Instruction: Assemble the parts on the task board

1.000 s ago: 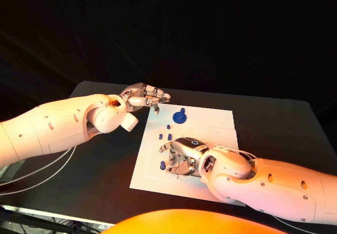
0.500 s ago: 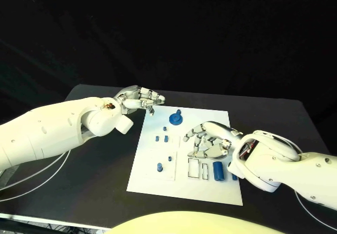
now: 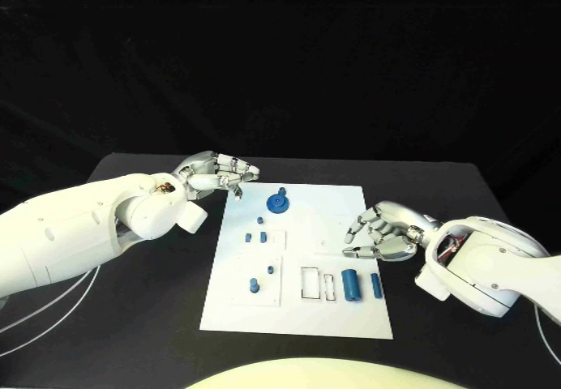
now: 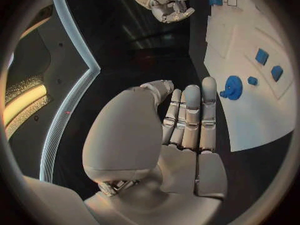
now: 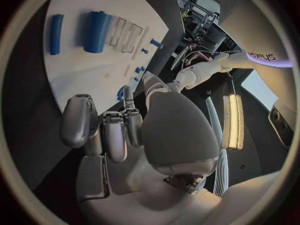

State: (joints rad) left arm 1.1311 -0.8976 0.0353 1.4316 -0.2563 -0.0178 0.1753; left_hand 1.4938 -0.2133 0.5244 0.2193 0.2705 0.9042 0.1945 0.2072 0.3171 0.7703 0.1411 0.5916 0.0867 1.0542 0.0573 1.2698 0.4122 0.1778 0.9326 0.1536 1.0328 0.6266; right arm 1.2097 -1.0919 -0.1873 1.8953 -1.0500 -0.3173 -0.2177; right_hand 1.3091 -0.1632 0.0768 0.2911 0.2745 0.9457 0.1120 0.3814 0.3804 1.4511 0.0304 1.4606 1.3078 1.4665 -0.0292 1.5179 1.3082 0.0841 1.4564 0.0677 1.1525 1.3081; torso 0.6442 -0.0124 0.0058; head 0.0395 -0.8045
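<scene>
My left hand and right hand both hold nothing, fingers loosely curled, beside the white flat task board on the black worktop; small blue parts lie on it.

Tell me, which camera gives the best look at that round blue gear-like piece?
The left wrist view: the blue gear piece lies close and unobstructed on the task board. The head view shows it smaller; the right wrist view shows just a blue sliver behind the right hand's fingers.
</scene>
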